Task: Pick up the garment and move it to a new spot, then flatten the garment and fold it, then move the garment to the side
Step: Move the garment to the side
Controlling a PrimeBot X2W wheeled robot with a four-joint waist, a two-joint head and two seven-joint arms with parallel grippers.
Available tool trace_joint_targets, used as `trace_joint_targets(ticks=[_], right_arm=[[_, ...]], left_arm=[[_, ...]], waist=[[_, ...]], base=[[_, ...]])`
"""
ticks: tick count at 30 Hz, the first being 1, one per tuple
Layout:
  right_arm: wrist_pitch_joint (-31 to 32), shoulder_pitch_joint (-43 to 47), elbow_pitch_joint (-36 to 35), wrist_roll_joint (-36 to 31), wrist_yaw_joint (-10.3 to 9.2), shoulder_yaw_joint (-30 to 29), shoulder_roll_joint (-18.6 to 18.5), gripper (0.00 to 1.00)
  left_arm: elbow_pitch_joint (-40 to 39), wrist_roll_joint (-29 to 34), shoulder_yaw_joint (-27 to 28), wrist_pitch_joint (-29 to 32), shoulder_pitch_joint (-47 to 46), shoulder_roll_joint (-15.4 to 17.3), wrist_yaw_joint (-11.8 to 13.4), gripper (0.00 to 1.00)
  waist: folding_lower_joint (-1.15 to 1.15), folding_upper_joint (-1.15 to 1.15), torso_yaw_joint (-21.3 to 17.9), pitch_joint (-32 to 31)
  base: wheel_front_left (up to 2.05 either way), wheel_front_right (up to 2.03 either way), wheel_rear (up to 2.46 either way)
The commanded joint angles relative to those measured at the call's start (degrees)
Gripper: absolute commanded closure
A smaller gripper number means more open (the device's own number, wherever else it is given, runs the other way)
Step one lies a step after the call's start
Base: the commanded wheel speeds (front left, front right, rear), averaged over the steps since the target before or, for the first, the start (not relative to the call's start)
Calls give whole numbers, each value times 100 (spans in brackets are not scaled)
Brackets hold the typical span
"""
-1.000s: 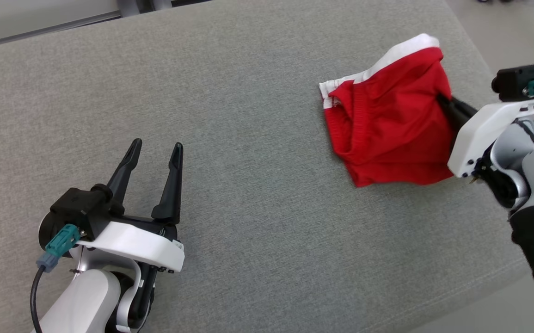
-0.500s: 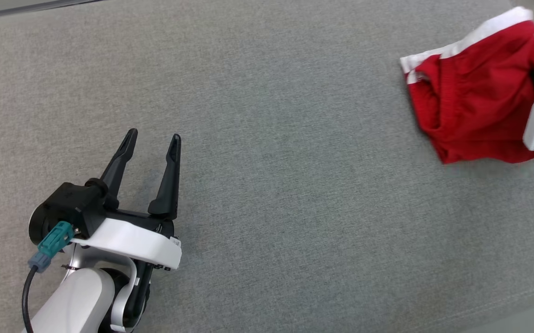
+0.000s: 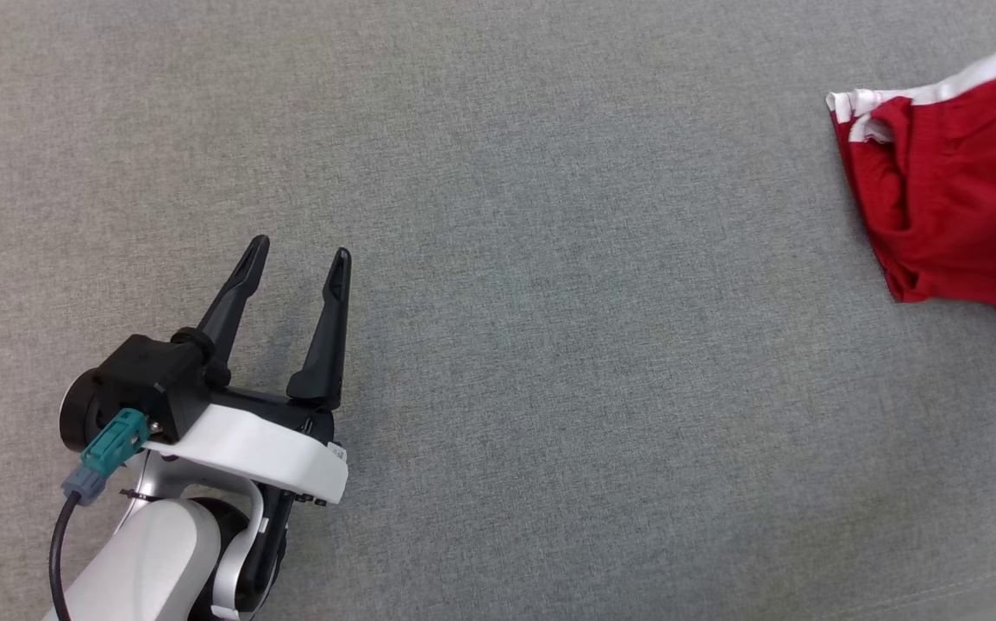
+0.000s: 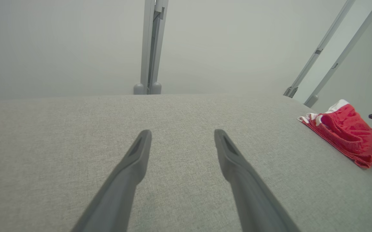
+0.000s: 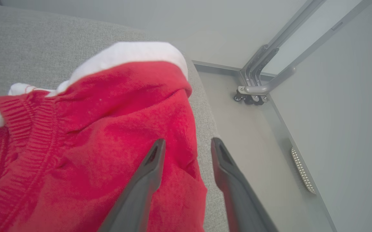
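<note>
1. Nearest the robot, the left gripper [image 3: 301, 248] hovered low over the grey fabric-covered table [image 3: 549, 388], at the lower left of the head view. Its two dark fingers were spread wide with nothing between them; the left wrist view showed bare grey cloth in the gap.
2. A wide stretch of bare table lay between that gripper and the garment [image 3: 955, 198].
3. The garment, red with a white band along one edge, lay crumpled on the table at the right edge of the head view, well apart from the left gripper. In the right wrist view it sat close to the table's rounded edge, the white band on its far side.
4. The right gripper [image 5: 188, 141] hung just above the garment's near edge, its fingers parted and pinching nothing. Red cloth lay beneath one finger, and grey table and floor beneath the other.
5. Beyond the table lay a pale floor [image 5: 256, 135] and grey metal frame posts [image 4: 150, 48] on small feet.
</note>
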Motion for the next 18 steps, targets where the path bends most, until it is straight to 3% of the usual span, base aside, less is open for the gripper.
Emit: trace_joint_targets(ticks=[1,9,18], right_arm=[[-57,-41,30,-74,0,-40,-53,0],[-297,96,193,-566,0,-507,48,0],[-717,125,127,-371,0,-486,306,0]], left_arm=[[-15,31,4,2,-88,14,37,0],[51,-38,20,-33,-4,8,63,0],[363,-293,98,-212,122,-122,-37,0]], waist=[[0,0,11,-7],[0,0,14,-123],[0,0,116,-608]], base=[[0,0,0],[0,0,0],[0,0,0]])
